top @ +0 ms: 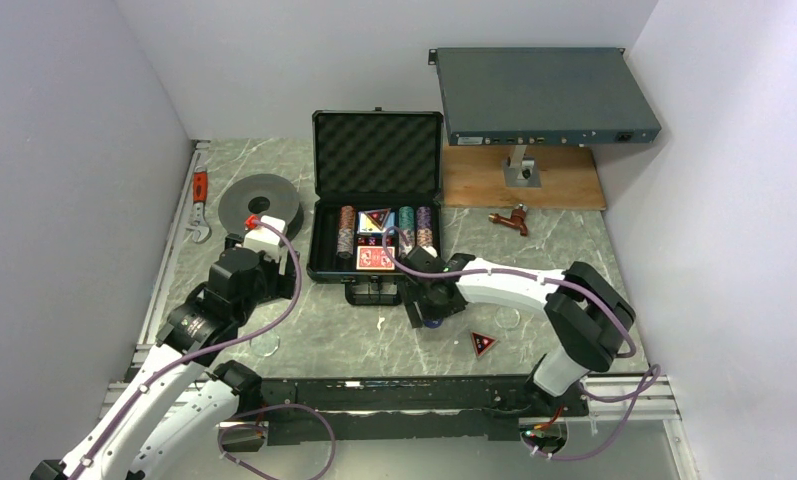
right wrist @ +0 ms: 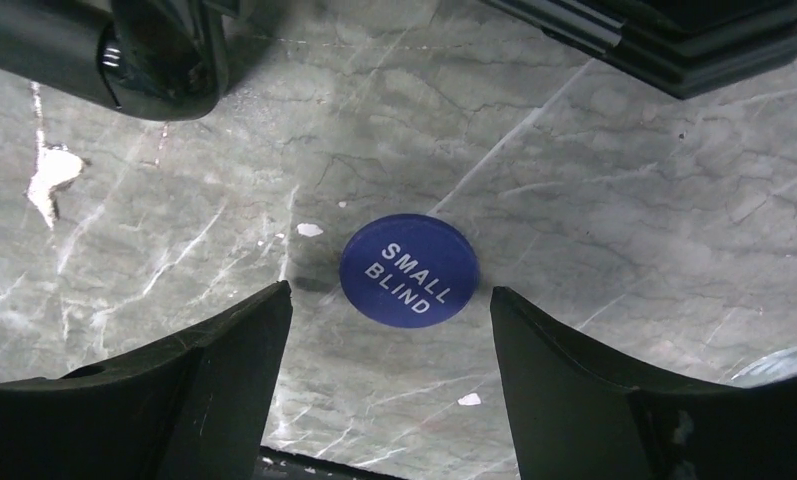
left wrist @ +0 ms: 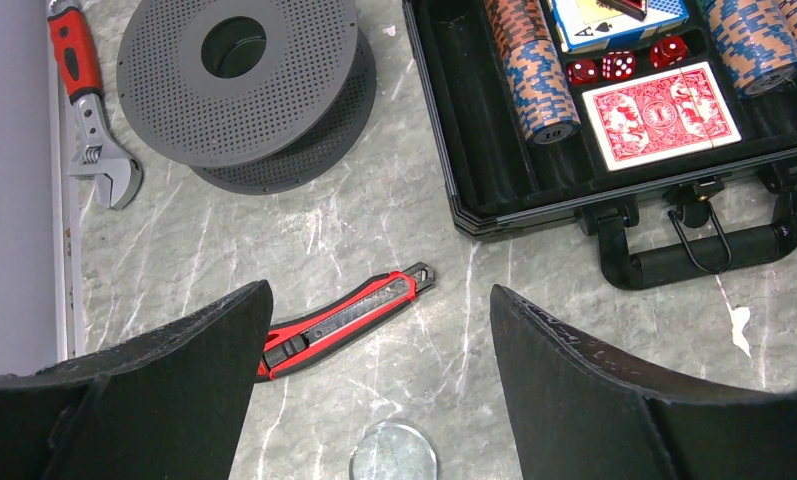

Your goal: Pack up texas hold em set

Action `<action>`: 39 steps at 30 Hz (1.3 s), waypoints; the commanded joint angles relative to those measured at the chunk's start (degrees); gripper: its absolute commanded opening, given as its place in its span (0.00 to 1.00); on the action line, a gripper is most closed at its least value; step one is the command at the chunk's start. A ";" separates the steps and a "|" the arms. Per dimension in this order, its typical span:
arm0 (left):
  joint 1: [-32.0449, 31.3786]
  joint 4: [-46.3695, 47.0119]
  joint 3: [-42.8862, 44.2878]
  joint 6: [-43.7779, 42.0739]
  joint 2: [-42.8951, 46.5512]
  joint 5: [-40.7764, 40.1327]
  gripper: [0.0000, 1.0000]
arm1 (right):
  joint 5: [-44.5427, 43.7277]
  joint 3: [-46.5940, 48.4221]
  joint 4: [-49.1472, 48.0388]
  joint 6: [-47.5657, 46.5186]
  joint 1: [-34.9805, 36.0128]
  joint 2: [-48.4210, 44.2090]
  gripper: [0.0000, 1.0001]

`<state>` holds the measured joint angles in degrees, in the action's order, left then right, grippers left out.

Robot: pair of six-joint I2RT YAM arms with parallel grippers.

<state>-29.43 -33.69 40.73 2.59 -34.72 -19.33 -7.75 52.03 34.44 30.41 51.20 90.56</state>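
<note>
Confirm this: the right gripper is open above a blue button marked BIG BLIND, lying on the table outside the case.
Not quite: the button reads SMALL BLIND, as the right wrist view shows. Otherwise right: the right gripper is open above it, and it lies on the table outside the case.

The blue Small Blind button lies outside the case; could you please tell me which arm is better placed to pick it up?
Right. The right hand hangs open directly above the blue button. The left hand is open over the utility knife, left of the case.
</note>
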 commanded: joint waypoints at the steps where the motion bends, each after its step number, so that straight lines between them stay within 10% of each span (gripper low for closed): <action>1: 0.34 1.51 1.02 -0.04 -0.02 0.25 0.85 | -0.01 -0.21 -1.40 -1.34 -0.80 1.50 0.75; 22: 0.78 1.87 0.92 -0.39 -0.52 0.37 0.86 | 2.39 -1.49 -1.90 -3.57 -2.16 5.73 0.45; 39: 1.22 2.05 0.93 -0.48 -0.24 1.14 0.86 | 1.89 3.79 3.13 -3.55 -2.07 -2.95 0.42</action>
<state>-28.51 -33.67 40.73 2.57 -35.11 -19.25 -5.61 53.65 36.16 26.96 49.17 92.09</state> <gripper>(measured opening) 0.857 0.499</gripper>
